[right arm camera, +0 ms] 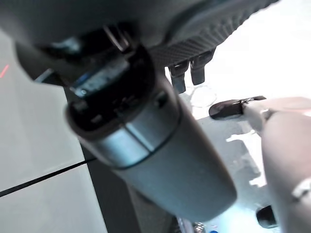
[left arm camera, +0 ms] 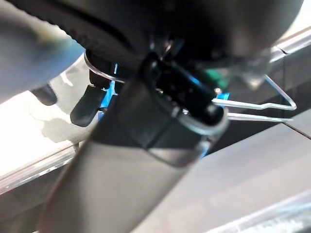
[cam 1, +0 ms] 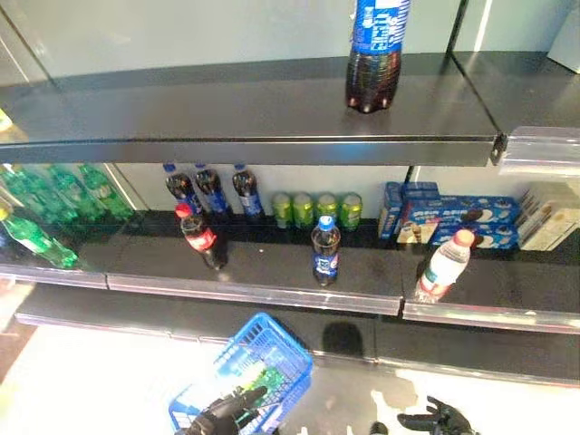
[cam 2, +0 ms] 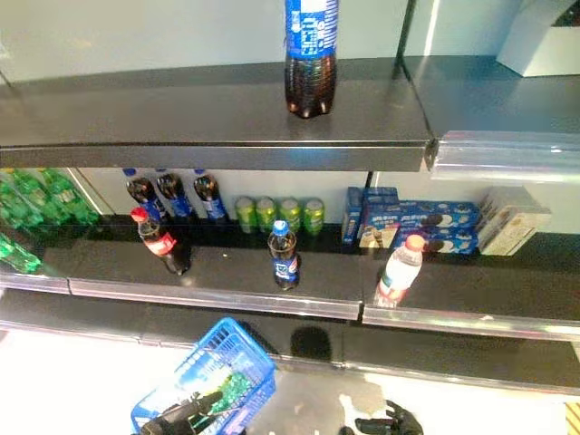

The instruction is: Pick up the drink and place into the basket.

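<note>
A blue-labelled cola bottle (cam 1: pixel 326 251) stands upright at the front middle of the lower shelf (cam 1: pixel 272 294). My left hand (cam 1: pixel 222 417) is low at the bottom left, shut on the wire handles (left arm camera: pixel 262 104) of the blue basket (cam 1: pixel 272 349), which hangs off the floor with a green item (cam 1: pixel 263 376) inside. My right hand (cam 1: pixel 435 420) is low at the bottom right, open and empty, well below and to the right of the bottle. Its fingers (right arm camera: pixel 187 73) are relaxed in the right wrist view.
On the lower shelf stand a red-capped cola bottle (cam 1: pixel 201 236), a white bottle with a pink cap (cam 1: pixel 446 265), green cans (cam 1: pixel 315 209), dark bottles (cam 1: pixel 213 190), green bottles (cam 1: pixel 36 204) and blue boxes (cam 1: pixel 453 217). A large cola bottle (cam 1: pixel 373 54) stands on the upper shelf.
</note>
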`<state>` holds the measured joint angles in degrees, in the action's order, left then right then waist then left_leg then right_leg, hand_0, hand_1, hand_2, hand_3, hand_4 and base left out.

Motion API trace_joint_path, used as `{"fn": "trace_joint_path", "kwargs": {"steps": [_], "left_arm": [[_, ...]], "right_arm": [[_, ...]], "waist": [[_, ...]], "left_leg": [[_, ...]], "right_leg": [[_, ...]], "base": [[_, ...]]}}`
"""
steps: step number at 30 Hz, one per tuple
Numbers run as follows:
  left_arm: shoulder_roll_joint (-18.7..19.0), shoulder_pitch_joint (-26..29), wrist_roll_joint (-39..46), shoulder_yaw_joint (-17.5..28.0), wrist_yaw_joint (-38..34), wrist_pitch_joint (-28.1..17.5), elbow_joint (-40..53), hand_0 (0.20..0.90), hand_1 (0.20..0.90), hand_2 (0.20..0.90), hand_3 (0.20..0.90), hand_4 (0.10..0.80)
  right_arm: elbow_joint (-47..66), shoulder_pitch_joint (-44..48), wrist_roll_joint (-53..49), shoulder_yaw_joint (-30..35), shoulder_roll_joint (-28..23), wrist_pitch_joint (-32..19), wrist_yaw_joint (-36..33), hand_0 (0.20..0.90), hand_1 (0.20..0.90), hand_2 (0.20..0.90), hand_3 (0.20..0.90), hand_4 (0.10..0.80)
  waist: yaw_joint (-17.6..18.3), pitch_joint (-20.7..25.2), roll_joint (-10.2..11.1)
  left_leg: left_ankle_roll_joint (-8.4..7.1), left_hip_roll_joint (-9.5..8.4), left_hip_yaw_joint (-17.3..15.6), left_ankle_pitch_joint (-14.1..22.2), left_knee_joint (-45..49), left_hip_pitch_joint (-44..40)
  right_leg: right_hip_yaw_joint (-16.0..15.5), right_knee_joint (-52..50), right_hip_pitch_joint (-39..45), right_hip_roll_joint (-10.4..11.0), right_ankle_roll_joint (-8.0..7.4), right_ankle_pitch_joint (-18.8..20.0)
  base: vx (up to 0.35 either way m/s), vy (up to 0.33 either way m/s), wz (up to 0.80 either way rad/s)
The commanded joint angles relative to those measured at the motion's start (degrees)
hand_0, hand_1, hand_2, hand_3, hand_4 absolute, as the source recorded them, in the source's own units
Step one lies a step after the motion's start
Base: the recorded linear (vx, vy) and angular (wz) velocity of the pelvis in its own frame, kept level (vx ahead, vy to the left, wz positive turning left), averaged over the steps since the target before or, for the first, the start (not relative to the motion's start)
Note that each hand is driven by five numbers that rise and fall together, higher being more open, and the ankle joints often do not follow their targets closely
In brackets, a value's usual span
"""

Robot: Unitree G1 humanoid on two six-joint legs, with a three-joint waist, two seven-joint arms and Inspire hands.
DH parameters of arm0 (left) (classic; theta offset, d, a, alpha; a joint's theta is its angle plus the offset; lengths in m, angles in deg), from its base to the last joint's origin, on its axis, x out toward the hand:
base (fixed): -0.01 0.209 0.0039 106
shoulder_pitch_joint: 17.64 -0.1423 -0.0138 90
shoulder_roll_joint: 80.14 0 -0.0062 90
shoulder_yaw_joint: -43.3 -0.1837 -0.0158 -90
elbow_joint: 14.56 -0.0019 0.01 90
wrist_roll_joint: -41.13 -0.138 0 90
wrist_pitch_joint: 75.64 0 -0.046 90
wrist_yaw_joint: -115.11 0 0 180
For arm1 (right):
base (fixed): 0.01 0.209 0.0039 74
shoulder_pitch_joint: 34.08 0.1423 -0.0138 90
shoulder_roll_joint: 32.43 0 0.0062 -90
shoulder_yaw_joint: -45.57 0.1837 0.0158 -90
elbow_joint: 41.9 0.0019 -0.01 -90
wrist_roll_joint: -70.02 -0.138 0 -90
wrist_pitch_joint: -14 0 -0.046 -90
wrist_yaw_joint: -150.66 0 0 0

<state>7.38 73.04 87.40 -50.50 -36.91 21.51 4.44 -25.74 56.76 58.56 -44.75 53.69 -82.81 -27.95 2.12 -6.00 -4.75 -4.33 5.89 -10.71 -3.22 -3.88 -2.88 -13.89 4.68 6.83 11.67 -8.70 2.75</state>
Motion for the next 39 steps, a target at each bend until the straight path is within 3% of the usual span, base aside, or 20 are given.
{"fn": "trace_joint_path", "kwargs": {"steps": [1, 4, 8, 18, 26, 32, 35, 37, 39], "left_arm": [[1.97, 5.7, 3.0, 2.76, 7.27, -2.12, 2.53, 0.3, 0.3, 0.3, 0.2, 0.1], [2.4, 6.26, 2.73, 3.8, 7.62, -3.01, -0.38, 0.3, 0.3, 0.3, 0.2, 0.1], [3.3, 5.04, 1.66, 5.89, 7.45, -3.71, -1.97, 0.3, 0.3, 0.3, 0.2, 0.1], [4.6, 5.09, 1.2, 7.3, 6.92, -3.87, -2.17, 0.3, 0.3, 0.3, 0.2, 0.1], [5.49, 3.94, 1.94, 7.7, 7.22, -4.26, -1.4, 0.3, 0.3, 0.3, 0.2, 0.1], [4.32, 4.05, 2.65, 6.39, 6.62, -5.04, 0.92, 0.3, 0.3, 0.3, 0.2, 0.1], [3.33, 7.13, 5.07, 4.48, 5.43, -5.08, 3.72, 0.3, 0.3, 0.3, 0.2, 0.1], [3.32, 8.58, 6.59, 3.79, 5.31, -4.59, 4.35, 0.3, 0.3, 0.3, 0.2, 0.1], [3.72, 11.13, 8.63, 2.67, 5.42, -4.64, 5.26, 0.3, 0.3, 0.3, 0.2, 0.1]], "right_arm": [[-3.47, 2.77, -3.01, 1.46, -0.44, -1.08, -1.48, 0.9, 0.9, 0.9, 0.9, 0.8], [-4.45, 2.49, -1.45, 2.02, -0.08, -1.58, 0.23, 0.9, 0.9, 0.9, 0.9, 0.8], [-4.45, 1.75, -0.12, 1.94, 1.03, -1.52, 0.82, 0.9, 0.9, 0.9, 0.9, 0.8], [-3.99, 2.06, 1.03, 0.95, 1.4, 0.19, 0.98, 0.9, 0.9, 0.9, 0.9, 0.8], [-4.75, 0.75, 3.17, 0.57, 0.68, 1.63, 1.31, 0.9, 0.9, 0.9, 0.9, 0.8], [-4.96, 1.28, 3.33, -0.08, 0.16, 2.0, 0.3, 0.9, 0.9, 0.9, 0.9, 0.8], [-4.14, 4.68, 0.14, -0.72, -0.44, 1.88, -1.51, 0.9, 0.9, 0.9, 0.9, 0.8], [-3.63, 6.1, -0.97, -0.75, -0.74, 1.8, -2.04, 0.9, 0.9, 0.9, 0.9, 0.8], [-2.06, 8.28, -2.58, -1.23, -1.49, 1.4, -2.45, 0.9, 0.9, 0.9, 0.9, 0.8]], "waist": [[0.08, 0.12, 3.06], [0.04, 0.38, 3.29], [-0.49, 1.27, 3.86], [-1.47, 2.34, 5.73], [-1.15, 2.15, 5.89], [-1.59, 0.58, 5.28], [-1.81, -3.21, 4.37], [-1.77, -4.96, 3.97], [-1.64, -8.78, 3.48]], "left_leg": [[1.69, -1.43, 0.43, 3.02, 1.39, -2.27], [2.06, -2.48, 0.48, 3.37, -0.82, -3.26], [2.43, -2.69, -0.6, 4.2, -1.12, -4.09], [2.81, -2.32, -1.62, 4.7, -1.08, -6.09], [2.25, -1.59, -1.47, 4.34, -1.12, -5.59], [0.87, -0.73, -3.14, 2.42, -1.12, -1.31], [0.74, -0.98, -2.55, 0.79, -1.12, 3.91], [0.92, -1.09, -2.42, 0.15, -1.12, 5.51], [0.97, -0.85, -1.71, -1.03, 2.01, 9.61]], "right_leg": [[-0.08, -11.73, -4.77, -0.51, 2.6, -3.02], [-0.96, -10.75, -5.15, 0.86, 1.26, -1.11], [-1.78, -7.54, -3.72, 1.43, 0.61, -0.35], [-1.54, -4.4, -0.98, 0.74, 0.12, 0.44], [-0.4, -2.38, -0.52, -0.31, -0.02, 1.22], [-2.57, 0.1, -3.78, 0.56, -0.67, 3.94], [-2.82, -0.19, -8.92, 1.08, -0.67, 5.32], [-2.98, -1.55, -11.01, 1.08, -0.45, 5.05], [-1.84, -8.5, -15.57, 0.91, 0.83, 1.92]], "base": [[-0.063, 0.234, 0.11], [-0.034, 0.116, 0.11], [-0.003, 0.03, 0.05], [0.025, -0.024, -0.03], [0.089, -0.037, -0.01], [0.009, -0.004, -0.01], [-0.295, 0.01, 0.01], [-0.221, 0.022, 0.07], [-0.329, 0.03, 0.04]]}}
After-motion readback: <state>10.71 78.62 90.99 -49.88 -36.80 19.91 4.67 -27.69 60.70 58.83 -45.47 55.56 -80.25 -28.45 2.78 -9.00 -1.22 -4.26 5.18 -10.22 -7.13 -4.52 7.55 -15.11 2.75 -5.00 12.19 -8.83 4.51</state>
